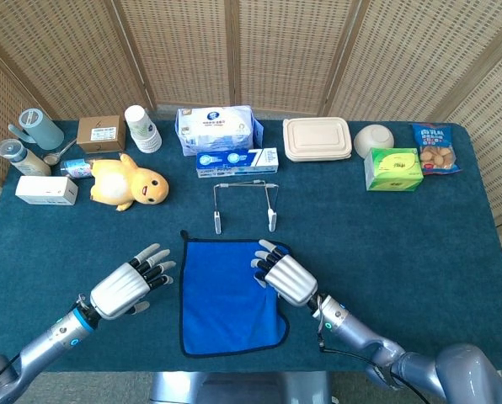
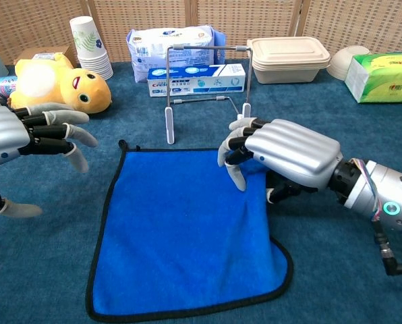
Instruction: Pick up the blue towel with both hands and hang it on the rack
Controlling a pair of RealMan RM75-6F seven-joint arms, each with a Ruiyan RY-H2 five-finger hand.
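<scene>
The right robot hand (image 1: pixel 282 275) is resting curled on the blue towel (image 1: pixel 227 296), lying flat on the counter (image 1: pixel 386 244); the left robot hand (image 1: pixel 131 284) is hovering spread beside it. From the chest, the towel is looking limp and light; pinching both far corners nearest the rack (image 2: pixel 208 84) seems wisest.

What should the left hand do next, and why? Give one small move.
Probably bring the left hand right and down onto the far left corner of the blue towel. It hovers open beside that edge, touching nothing, while the right hand already rests on the far right corner. The rack stands just beyond.
</scene>
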